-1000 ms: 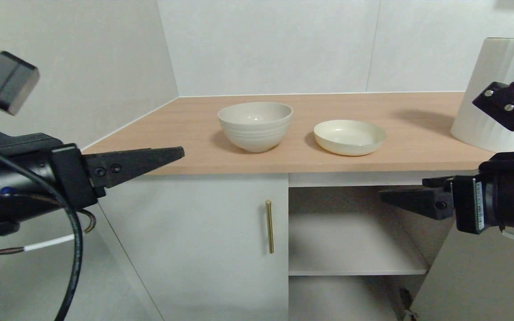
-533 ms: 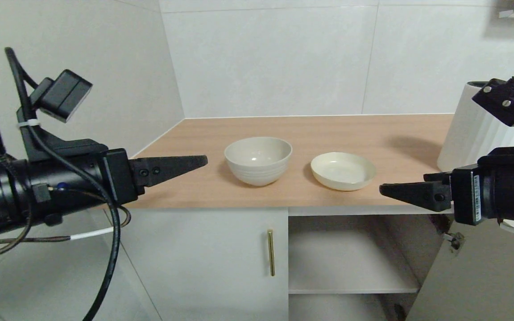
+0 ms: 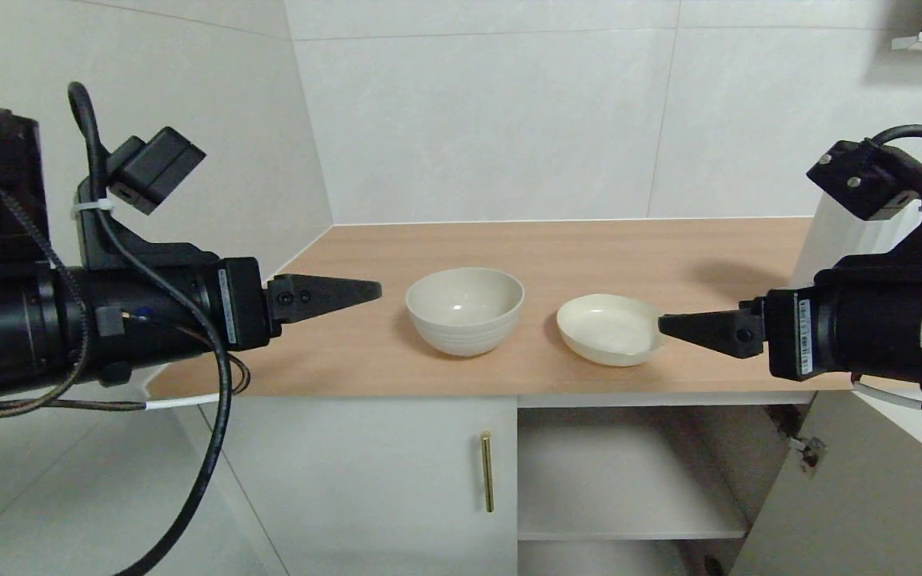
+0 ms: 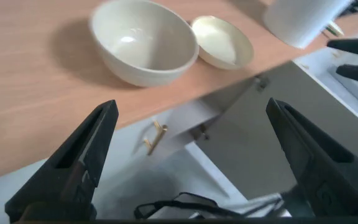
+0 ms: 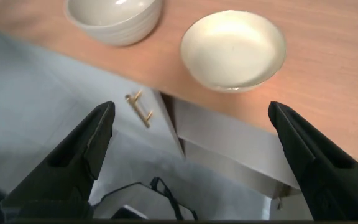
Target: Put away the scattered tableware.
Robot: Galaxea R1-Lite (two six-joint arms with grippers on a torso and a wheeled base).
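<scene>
Left tool [image 4: 191, 106] agape, right tool [image 5: 191, 106] agape, head view's open cupboard [image 3: 629, 456]

right tool [image 5: 189, 107]: two black fingers [image 5: 79, 162] spread wide apart, held out past the front edge of the surface
surface [image 5: 334, 87]: light wood, carrying both pieces of tableware
shallow dish [image 5: 234, 50]: cream, upright, close to the front edge of the surface
deep bowl [image 5: 114, 18]: pale, ribbed on the outside, upright, beside the shallow dish and apart from it, partly cut off by the frame
cabinet door [image 5: 73, 81]: pale grey, below the deep bowl, with a brass bar handle [image 5: 138, 107]
compartment [image 5: 229, 149]: below the shallow dish, its pale inside visible
cable [image 5: 166, 190]: black, looped near the tool's base
</scene>
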